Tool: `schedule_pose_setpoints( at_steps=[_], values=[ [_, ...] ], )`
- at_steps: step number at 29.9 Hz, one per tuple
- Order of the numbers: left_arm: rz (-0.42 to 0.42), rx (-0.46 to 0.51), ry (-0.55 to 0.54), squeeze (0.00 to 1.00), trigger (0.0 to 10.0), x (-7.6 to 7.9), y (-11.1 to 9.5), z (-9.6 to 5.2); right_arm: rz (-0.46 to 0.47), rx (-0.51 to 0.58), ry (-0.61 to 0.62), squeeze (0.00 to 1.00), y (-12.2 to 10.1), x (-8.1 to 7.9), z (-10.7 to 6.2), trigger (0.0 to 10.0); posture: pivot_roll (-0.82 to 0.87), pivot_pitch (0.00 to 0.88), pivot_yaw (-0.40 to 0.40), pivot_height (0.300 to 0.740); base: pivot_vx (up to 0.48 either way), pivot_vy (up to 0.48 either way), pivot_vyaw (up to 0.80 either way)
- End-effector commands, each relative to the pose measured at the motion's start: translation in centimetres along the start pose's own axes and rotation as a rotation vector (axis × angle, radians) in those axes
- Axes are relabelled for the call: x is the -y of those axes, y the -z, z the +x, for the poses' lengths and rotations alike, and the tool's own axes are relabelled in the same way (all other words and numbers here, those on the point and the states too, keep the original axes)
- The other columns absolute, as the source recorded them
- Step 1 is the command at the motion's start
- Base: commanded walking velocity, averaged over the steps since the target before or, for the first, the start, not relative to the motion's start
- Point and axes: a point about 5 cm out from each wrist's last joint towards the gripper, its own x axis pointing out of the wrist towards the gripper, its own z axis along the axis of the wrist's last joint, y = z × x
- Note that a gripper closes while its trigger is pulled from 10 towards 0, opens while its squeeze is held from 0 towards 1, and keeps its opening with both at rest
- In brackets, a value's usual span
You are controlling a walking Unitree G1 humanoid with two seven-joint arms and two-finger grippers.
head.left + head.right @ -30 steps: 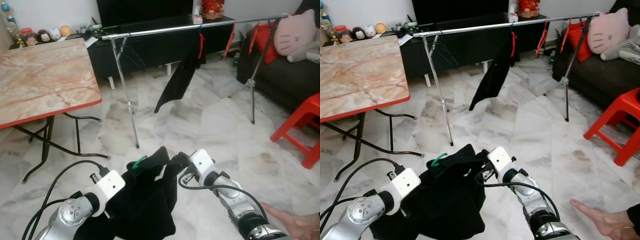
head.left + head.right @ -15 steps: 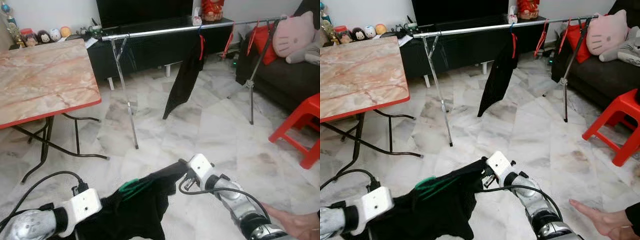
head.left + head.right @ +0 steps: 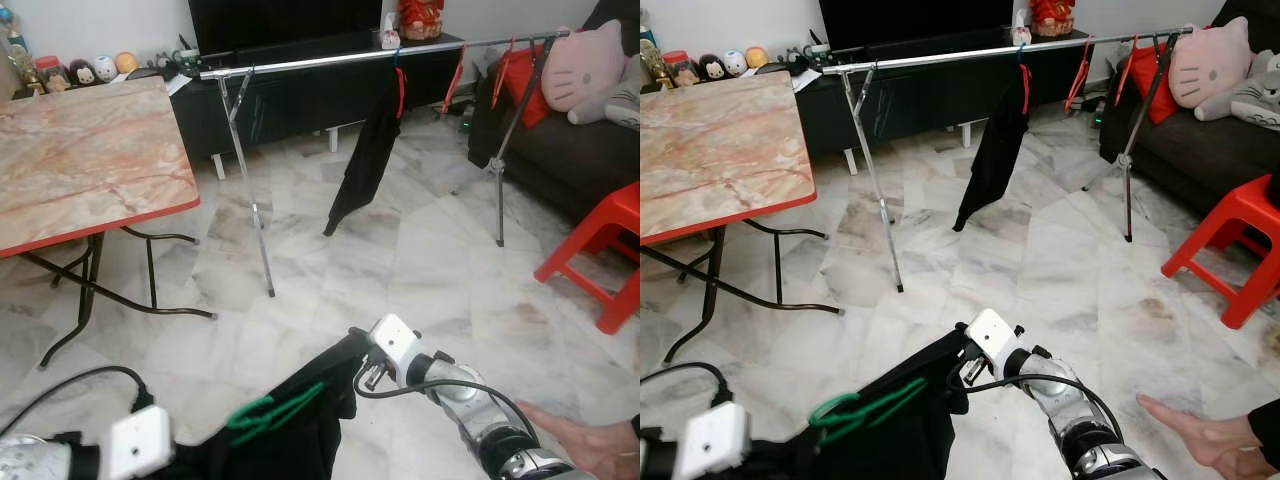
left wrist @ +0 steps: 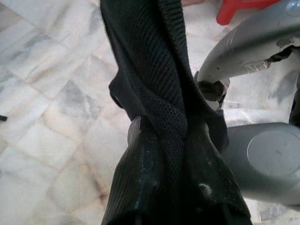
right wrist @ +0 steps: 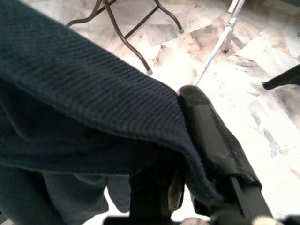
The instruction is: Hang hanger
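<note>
Two grippers: both hold one black garment (image 3: 300,420) stretched between them, low in front of the robot.
Left gripper (image 4: 171,136): fingers pinched tight on a twisted fold of the black knit.
Right gripper (image 5: 187,154): fingers closed on the garment's other edge, cloth draped over one finger.
Change: compared with a second ago, the left arm has risen a little and moved out to the left, so the bunched cloth is now pulled long and flat.
Green hanger (image 3: 272,412): one, lying on the spread cloth between the arms, more exposed than before.
Meaning: I judge the garment is being opened out; hanging is not yet done.
Rail (image 3: 330,60): one metal clothes rail, well apart, across the marble floor.
Already hanging: one black garment (image 3: 368,150); other red hangers on the rail, too small to count surely.
Tabletop (image 3: 90,160): one, marbled, left.
Red stool (image 3: 600,250): one, right.
Person's foot (image 3: 585,450): one, bare, beside the right arm.
</note>
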Motion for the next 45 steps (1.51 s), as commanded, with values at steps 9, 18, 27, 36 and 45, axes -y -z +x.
schedule_pose_setpoints(
  at_steps=[9,18,27,36,45],
  values=[
    [-0.013,0.017,-0.182,0.0,10.0,-2.4,0.0,-3.9,0.0,-0.048,0.013,0.0,0.9,0.9,-1.0,0.0,-0.03,0.0,0.011,0.732,0.0,0.0,0.0],
    [0.006,-0.094,0.141,0.0,10.0,0.3,-0.7,-5.1,-0.006,-0.054,-0.004,0.0,0.9,0.9,-1.0,0.0,-0.02,0.0,0.01,0.732,0.0,0.0,0.0],
    [0.107,-0.115,0.122,0.0,10.0,-0.4,-1.8,-4.9,-0.009,-0.062,-0.015,0.0,1.1,0.9,-1.2,0.0,-0.03,0.0,0.011,0.732,0.0,0.0,0.0],
    [0.103,-0.03,0.048,0.0,10.0,-1.2,-2.9,-5.1,-0.011,-0.08,-0.029,0.0,1.5,1.0,-1.5,0.0,-0.03,0.0,0.011,0.732,0.0,0.0,0.0],
    [0.086,-0.043,0.091,0.0,10.0,-0.8,-3.2,-7.1,-0.058,-0.224,-0.012,0.0,4.0,1.2,-3.1,0.0,-0.01,0.0,0.011,0.732,0.0,0.0,0.0]
  ],
)
